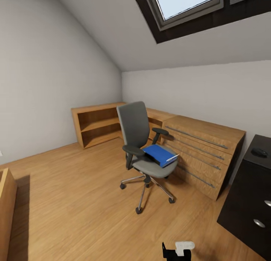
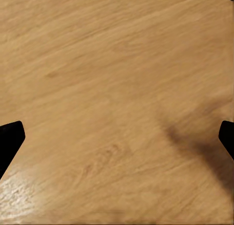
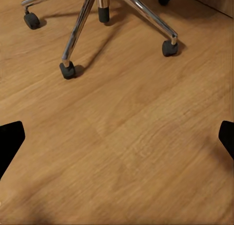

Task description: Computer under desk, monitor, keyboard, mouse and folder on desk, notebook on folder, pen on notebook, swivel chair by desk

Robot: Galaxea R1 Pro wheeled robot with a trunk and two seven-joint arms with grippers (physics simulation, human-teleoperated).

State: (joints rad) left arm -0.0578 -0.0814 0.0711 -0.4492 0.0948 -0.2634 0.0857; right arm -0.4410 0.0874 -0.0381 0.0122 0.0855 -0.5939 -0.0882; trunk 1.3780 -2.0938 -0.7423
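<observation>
Desk [image 1: 251, 185] cut off at right edge, mouse [image 1: 259, 152] on top. Folder [image 1: 160, 154] on swivel chair [image 1: 145, 148] mid-room; open floor [image 1: 75, 200] near and left. Left gripper [image 2: 117, 137] and right gripper [image 3: 117, 137] jaws spread wide, empty.

Left gripper [image 2: 117, 137] aimed straight down, fingers spread wide, nothing between them. Right gripper [image 3: 117, 137] likewise downward, jaws wide apart and empty.

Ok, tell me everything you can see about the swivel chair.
The chair has a grey back and seat, black armrests and a shiny metal star base on black casters. It stands upright on the wood floor, in front of a light wooden chest, apart from the black desk. A blue folder lies on its seat.
</observation>
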